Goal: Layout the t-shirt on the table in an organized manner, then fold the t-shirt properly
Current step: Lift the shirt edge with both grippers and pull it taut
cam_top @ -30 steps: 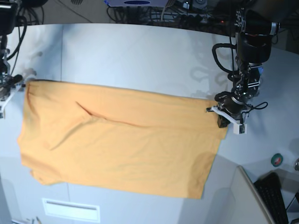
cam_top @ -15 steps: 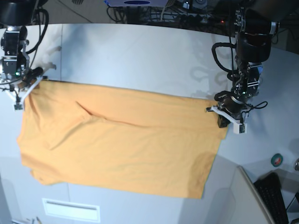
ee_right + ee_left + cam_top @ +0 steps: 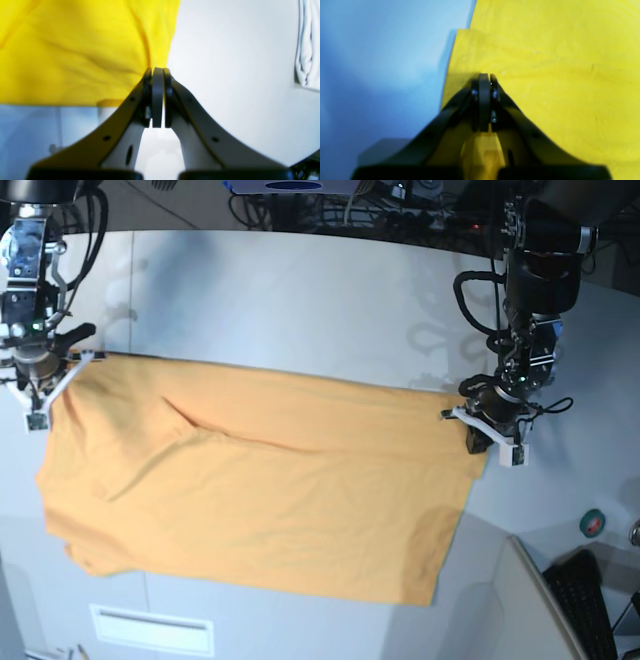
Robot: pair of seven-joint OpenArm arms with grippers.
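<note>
The t-shirt (image 3: 250,490) lies spread across the table (image 3: 300,290), toward its near edge; left gripper (image 3: 490,430) clamped on one far shirt corner; right gripper (image 3: 40,375) clamped on the opposite far corner.

Orange t-shirt (image 3: 260,490) on pale table (image 3: 300,300)

A keyboard (image 3: 590,605) and a green-and-red round item (image 3: 593,522) sit at the lower right, cables (image 3: 400,205) along the back, white cloth (image 3: 306,45) hanging nearby.
</note>
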